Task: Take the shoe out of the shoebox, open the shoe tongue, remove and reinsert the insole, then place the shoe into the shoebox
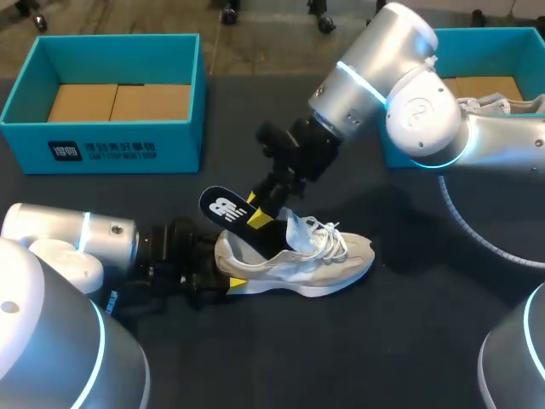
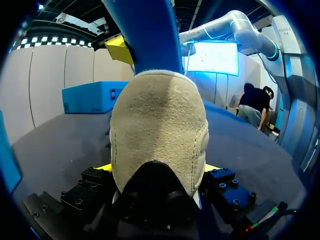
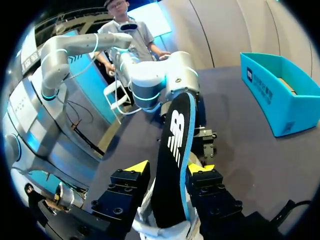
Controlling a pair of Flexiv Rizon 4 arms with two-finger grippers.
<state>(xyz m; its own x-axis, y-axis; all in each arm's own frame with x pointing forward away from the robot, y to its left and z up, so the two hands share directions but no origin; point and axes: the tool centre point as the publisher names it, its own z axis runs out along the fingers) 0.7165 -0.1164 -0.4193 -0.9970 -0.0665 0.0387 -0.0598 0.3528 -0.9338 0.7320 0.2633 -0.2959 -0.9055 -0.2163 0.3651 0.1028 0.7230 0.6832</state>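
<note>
The shoe (image 1: 300, 254) lies on its sole in the middle of the table (image 1: 400, 341), toe to the right and heel to the left, laces loose; the left gripper (image 1: 232, 278) is at the heel, and in the left wrist view its fingers (image 2: 104, 168) press the beige heel of the shoe (image 2: 159, 125) from both sides, parted only as wide as the heel, so it has hold of the shoe. The insole (image 1: 224, 207), black with a white logo, slants up out of the shoe's opening toward the far left; the right gripper (image 1: 258, 216) comes down from the far right and is closed on it partway along; in the right wrist view the insole (image 3: 175, 135) stands with its logo side in view between the gripper's (image 3: 169, 169) yellow tips, both touching it. One shoebox (image 1: 102, 94) stands at the far left, another (image 1: 498, 51) at the far right.
</note>
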